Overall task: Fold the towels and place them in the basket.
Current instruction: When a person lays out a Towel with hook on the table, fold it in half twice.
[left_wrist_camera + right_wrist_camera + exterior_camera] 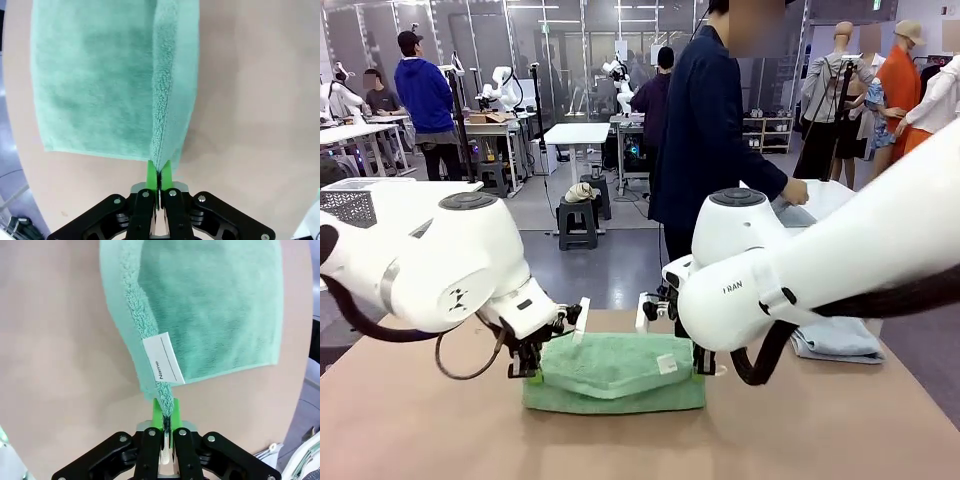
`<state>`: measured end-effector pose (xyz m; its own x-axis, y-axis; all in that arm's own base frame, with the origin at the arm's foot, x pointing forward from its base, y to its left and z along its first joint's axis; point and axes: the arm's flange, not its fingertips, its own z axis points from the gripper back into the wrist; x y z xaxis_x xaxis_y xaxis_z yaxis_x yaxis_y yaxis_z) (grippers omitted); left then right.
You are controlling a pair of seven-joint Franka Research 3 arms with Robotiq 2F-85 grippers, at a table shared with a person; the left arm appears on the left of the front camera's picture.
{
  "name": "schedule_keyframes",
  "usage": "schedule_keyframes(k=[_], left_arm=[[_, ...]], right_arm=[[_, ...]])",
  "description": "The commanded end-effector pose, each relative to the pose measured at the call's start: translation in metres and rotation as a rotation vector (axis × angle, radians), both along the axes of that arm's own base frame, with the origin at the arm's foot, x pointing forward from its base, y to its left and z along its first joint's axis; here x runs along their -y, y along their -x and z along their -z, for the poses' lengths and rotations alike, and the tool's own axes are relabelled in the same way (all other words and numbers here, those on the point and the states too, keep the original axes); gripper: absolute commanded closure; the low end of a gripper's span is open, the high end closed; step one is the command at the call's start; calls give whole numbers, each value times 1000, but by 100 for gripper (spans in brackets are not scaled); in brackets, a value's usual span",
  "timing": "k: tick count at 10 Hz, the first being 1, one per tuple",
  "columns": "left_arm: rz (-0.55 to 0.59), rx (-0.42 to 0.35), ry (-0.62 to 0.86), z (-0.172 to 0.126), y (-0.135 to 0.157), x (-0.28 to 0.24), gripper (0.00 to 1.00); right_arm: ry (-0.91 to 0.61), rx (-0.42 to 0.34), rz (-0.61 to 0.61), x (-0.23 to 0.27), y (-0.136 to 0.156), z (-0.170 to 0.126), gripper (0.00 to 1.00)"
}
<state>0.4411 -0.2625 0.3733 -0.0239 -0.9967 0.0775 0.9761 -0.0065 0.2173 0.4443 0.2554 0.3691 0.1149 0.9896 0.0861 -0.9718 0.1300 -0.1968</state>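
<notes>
the green towel (613,372) lies in the middle of the brown table (410,420), folded over on itself. my left claw (159,174) pinches one end of the fold tight. my right claw (165,412) pinches the other end tight, right by the white name tag (163,359). the pale blue towel (840,340) lies off to my right, apart from the green one. a person (705,130) stands at the far side.
</notes>
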Motion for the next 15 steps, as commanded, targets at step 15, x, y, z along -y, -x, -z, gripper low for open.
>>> schedule_keyframes(k=[15], left_arm=[[-316, 0, -102, 36, -153, 12, 100]], right_arm=[[6, 87, 87, 9, -146, 36, 100]])
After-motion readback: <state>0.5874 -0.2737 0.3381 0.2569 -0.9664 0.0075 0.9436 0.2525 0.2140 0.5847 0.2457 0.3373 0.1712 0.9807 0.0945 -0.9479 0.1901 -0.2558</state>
